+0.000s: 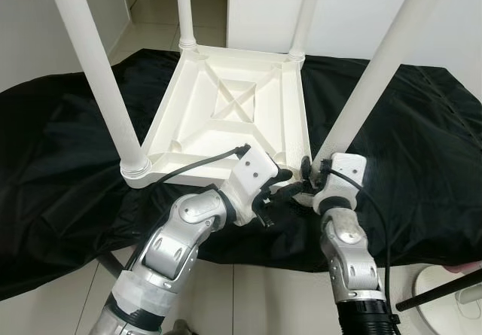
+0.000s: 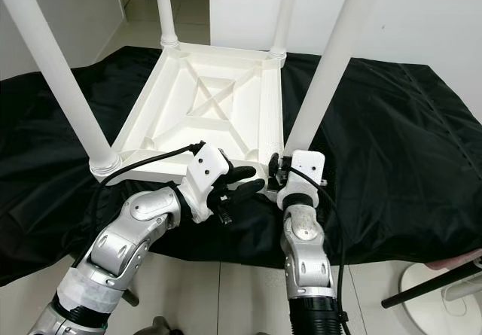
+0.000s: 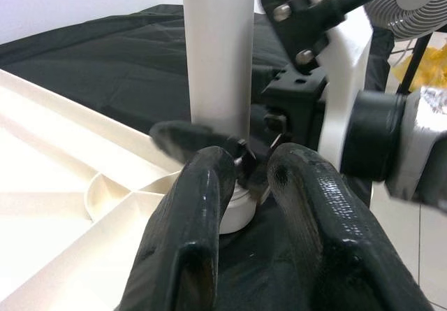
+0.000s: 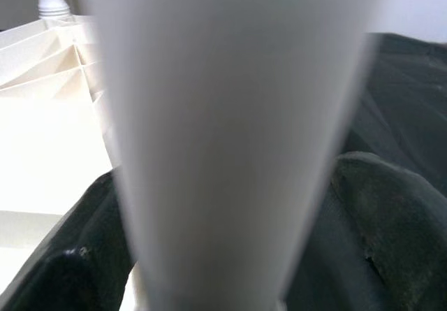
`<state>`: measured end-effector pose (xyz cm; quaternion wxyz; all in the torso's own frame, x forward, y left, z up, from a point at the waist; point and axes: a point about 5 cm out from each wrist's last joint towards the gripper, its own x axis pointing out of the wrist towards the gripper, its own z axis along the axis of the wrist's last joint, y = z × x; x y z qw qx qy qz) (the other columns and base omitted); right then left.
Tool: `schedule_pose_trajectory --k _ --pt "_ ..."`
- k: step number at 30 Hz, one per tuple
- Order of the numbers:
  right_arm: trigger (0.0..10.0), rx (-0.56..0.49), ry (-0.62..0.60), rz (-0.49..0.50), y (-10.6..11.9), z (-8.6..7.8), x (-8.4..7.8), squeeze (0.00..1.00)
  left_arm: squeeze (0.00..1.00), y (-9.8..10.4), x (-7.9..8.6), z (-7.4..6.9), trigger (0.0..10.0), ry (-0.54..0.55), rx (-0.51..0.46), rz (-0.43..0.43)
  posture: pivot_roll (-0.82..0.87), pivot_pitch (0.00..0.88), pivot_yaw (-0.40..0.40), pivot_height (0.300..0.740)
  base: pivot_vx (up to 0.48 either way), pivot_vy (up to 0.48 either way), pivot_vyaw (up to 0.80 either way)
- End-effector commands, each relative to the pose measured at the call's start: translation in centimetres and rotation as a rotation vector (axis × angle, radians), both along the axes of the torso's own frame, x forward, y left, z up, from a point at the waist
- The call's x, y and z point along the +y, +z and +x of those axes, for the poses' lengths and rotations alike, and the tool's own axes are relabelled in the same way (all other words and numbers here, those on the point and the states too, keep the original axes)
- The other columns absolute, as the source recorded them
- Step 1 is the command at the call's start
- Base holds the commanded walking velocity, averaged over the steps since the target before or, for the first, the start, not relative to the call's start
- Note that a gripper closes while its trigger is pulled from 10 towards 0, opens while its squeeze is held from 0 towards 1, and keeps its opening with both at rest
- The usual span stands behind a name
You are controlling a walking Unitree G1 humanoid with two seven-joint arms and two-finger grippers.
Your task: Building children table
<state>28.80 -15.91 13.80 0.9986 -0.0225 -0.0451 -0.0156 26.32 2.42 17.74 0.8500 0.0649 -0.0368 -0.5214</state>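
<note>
Right wrist view: right end effector (image 1: 307,171) clamps table leg (image 4: 230,136); left end effector (image 1: 280,188) not in view.

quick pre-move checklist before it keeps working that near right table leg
1. Tabletop lies upside down on the black cloth: ok.
2. All four legs stand in their corners: ok.
3. Right gripper around the near right leg, a finger on each side in its wrist view: ok.
4. Left gripper at the same leg's base, fingers nearly closed: ok.
5. Leg fully seated in its socket: cannot tell.
6. Right grip firm on the leg: cannot tell.
</note>
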Motion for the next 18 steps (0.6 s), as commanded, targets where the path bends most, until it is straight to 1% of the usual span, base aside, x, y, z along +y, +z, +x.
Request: schedule_pose_trajectory --k 1,2,3,4,5,7,8,9,10,11,12,15,18 --pt "10.0 -0.007 0.056 -0.006 -0.2 -0.2 0.0 0.83 0.00 -0.1 0.0 0.1 10.0 0.045 -0.001 0.003 -0.01 0.000 -0.022 0.740 0.000 0.000 0.00" --pt "10.0 -0.003 0.104 -0.012 -0.3 -0.3 -0.1 0.83 0.00 -0.1 0.0 0.1 10.0 0.045 -0.002 0.004 -0.01 0.000 -0.022 0.740 0.000 0.000 0.00" --pt "10.0 -0.003 0.104 -0.012 -0.3 -0.3 -0.1 0.83 0.00 -0.1 0.0 0.1 10.0 0.045 -0.002 0.004 -0.01 0.000 -0.022 0.740 0.000 0.000 0.00" --pt "10.0 0.008 0.174 0.007 -0.4 -0.3 -0.1 0.00 0.00 -0.1 0.0 0.2 10.0 0.046 -0.003 0.003 -0.01 0.000 -0.023 0.740 0.000 0.000 0.00" --pt "10.0 0.021 0.281 -0.004 -0.6 -0.4 -0.1 0.00 0.00 -0.1 0.0 0.2 10.0 0.047 -0.004 0.003 -0.01 0.000 -0.022 0.740 0.000 0.000 0.00" --pt "10.0 0.037 0.434 -0.030 -0.7 -0.5 -0.2 0.00 0.00 -0.1 -0.1 0.3 10.0 0.047 -0.006 0.002 -0.01 0.000 -0.019 0.740 0.000 0.000 0.00" --pt "10.0 0.037 0.434 -0.030 -0.7 -0.5 -0.2 0.00 0.00 -0.1 -0.1 0.3 10.0 0.047 -0.006 0.002 -0.01 0.000 -0.019 0.740 0.000 0.000 0.00" --pt "10.0 0.042 0.523 -0.075 -0.6 -0.3 -0.6 0.00 0.00 0.0 -0.1 0.3 10.0 0.044 -0.007 0.001 -0.01 0.000 -0.016 0.740 0.000 0.000 0.00" --pt "10.0 0.043 0.547 -0.092 -0.5 -0.2 -0.9 0.00 0.00 0.0 -0.1 0.3 10.0 0.042 -0.007 0.002 -0.01 0.000 -0.016 0.740 0.000 0.000 0.00" --pt "10.0 0.043 0.547 -0.092 -0.5 -0.2 -0.9 0.00 0.00 0.0 -0.1 0.3 10.0 0.042 -0.007 0.002 -0.01 0.000 -0.016 0.740 0.000 0.000 0.00" --pt "10.0 0.045 0.581 -0.133 -0.4 0.5 -1.5 0.00 0.00 0.0 -0.1 0.2 10.0 0.038 -0.009 0.003 -0.01 0.000 -0.014 0.740 0.000 0.000 0.00" --pt "10.0 0.053 0.594 -0.149 -0.4 0.9 -1.7 0.00 0.00 0.0 -0.1 0.3 10.0 0.037 -0.010 0.003 -0.01 0.000 -0.013 0.740 0.000 0.000 0.00" --pt "10.0 0.070 0.614 -0.193 -0.4 2.4 -2.2 0.00 0.00 0.1 -0.2 0.4 10.0 0.036 -0.014 0.004 -0.01 0.000 -0.018 0.740 0.000 0.000 0.00"
